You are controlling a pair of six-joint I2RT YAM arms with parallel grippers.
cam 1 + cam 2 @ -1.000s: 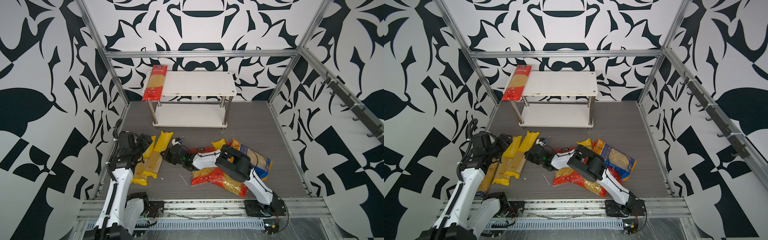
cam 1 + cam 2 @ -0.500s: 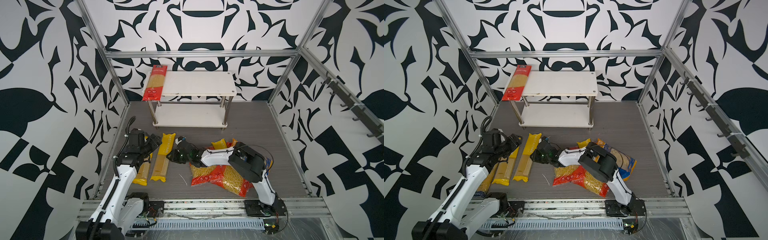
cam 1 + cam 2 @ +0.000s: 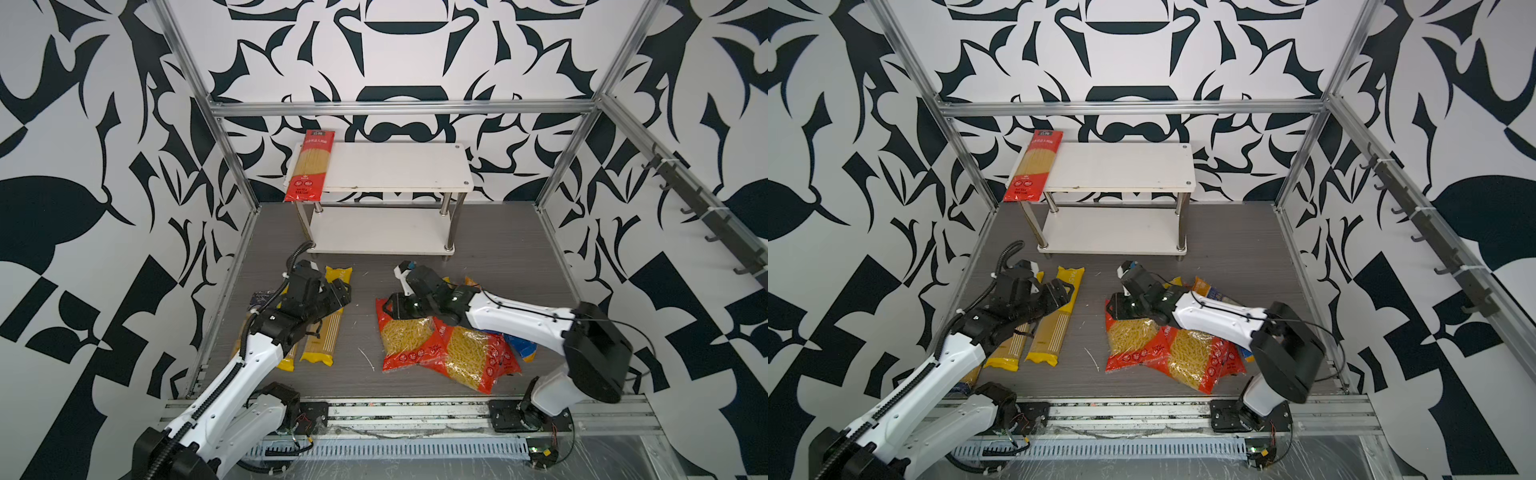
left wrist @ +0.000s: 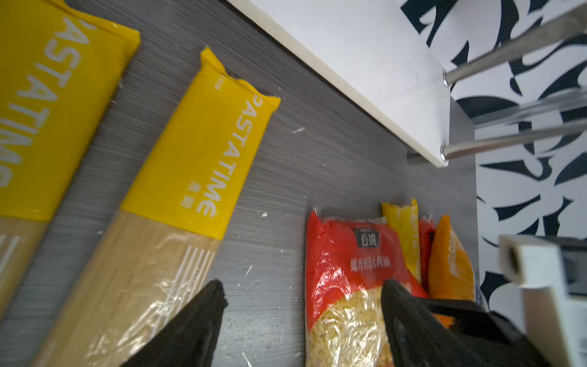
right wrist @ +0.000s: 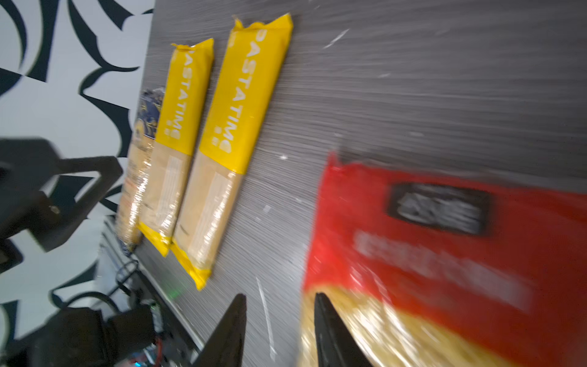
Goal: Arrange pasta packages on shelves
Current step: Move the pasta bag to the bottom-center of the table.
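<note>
The shelves [image 3: 390,166] stand at the back, two white boards on chrome legs. A red spaghetti pack [image 3: 309,170] lies on the top board's left end and overhangs the front. Two yellow PASTATIME packs [image 3: 330,320] [image 4: 203,152] lie side by side on the floor at the left, with a dark-blue pack [image 5: 144,127] beside them. My left gripper [image 3: 341,293] [image 4: 303,289] hovers open over them, empty. Red fusilli bags [image 3: 405,336] [image 3: 1187,357] lie at the right. My right gripper [image 3: 390,305] [image 5: 280,298] is open at the nearer bag's top-left corner, holding nothing.
A blue-orange bag [image 3: 1212,291] and another yellow pack [image 4: 401,235] lie half hidden under the right arm and the fusilli bags. Aluminium frame rails [image 3: 232,145] edge the grey floor on both sides. The lower shelf board [image 3: 382,232] is bare.
My right gripper has opened and drawn away to the right from the yellow pack, over to the red fusilli bag. My left arm has swung right over the yellow packs.
</note>
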